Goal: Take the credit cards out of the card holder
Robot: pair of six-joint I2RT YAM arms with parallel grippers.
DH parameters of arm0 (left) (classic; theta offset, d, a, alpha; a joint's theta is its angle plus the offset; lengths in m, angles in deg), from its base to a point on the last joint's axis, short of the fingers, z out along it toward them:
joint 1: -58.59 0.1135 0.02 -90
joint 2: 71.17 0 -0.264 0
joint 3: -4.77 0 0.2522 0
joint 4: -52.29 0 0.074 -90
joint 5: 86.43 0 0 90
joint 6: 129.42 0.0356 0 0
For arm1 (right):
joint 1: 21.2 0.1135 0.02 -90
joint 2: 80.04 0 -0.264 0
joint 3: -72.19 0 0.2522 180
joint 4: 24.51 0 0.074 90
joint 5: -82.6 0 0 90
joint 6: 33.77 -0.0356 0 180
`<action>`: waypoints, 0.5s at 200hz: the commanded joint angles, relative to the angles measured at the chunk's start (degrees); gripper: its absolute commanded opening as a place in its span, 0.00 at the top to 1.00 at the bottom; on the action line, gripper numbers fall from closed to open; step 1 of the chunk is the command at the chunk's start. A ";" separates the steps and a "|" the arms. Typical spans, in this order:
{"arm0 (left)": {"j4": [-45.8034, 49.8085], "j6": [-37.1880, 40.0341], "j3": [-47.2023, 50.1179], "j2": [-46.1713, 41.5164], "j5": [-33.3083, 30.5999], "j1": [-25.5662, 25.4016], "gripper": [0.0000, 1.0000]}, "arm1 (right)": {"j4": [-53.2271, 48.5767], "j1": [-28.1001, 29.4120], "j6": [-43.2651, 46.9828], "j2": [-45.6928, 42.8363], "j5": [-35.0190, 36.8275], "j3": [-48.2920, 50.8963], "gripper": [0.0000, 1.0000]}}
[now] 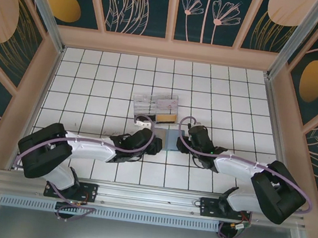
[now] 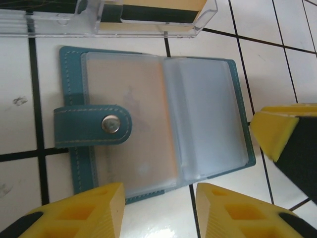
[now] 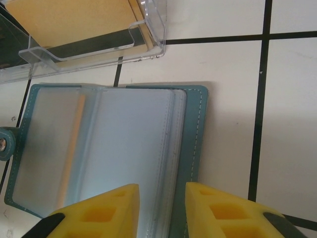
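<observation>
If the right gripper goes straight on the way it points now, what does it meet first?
Probably the open card holder: its clear sleeves lie directly ahead of the right gripper, though depth is unclear.

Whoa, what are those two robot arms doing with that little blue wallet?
They are trying to get cards out of the card holder, lying open on the tiled table beside a clear plastic box. The left gripper and right gripper hover close on either side, jaws apart, holding nothing. A tan card sits inside a clear sleeve.
</observation>
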 commanded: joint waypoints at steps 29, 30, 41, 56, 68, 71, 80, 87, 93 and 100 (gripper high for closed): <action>3.08 0.01 -3.43 3.92 -4.63 0.57 0.58 | 1.31 -0.35 0.88 1.65 -0.50 0.52 0.69; 3.01 0.02 -3.48 3.98 -4.62 0.58 0.58 | 1.32 -0.35 0.88 1.66 -0.50 0.52 0.69; 2.31 0.24 -3.61 4.51 -4.05 0.84 0.58 | 1.27 -0.35 0.96 1.88 -0.64 0.43 0.69; 2.23 0.61 -4.19 5.53 -3.74 0.95 0.59 | 1.22 -0.37 0.94 2.19 -0.84 0.26 0.69; 2.43 0.72 -4.62 6.29 -3.81 1.04 0.59 | 1.32 -0.36 0.88 2.36 -0.83 0.27 0.69; 2.43 0.73 -4.66 6.44 -3.73 1.06 0.59 | 1.19 -0.35 0.88 2.37 -0.85 0.26 0.69; 2.70 0.65 -4.82 6.79 -3.93 1.13 0.59 | 1.22 -0.35 0.88 2.40 -0.92 0.25 0.69; 3.10 0.55 -4.87 6.85 -4.21 1.21 0.60 | 1.24 -0.35 0.88 2.37 -1.02 0.25 0.69; 3.46 0.43 -4.84 6.85 -4.58 1.22 0.60 | 1.24 -0.35 0.88 2.37 -1.09 0.30 0.69; 3.93 0.16 -4.81 6.77 -5.08 1.22 0.60 | 1.20 -0.35 0.88 2.37 -1.19 0.30 0.69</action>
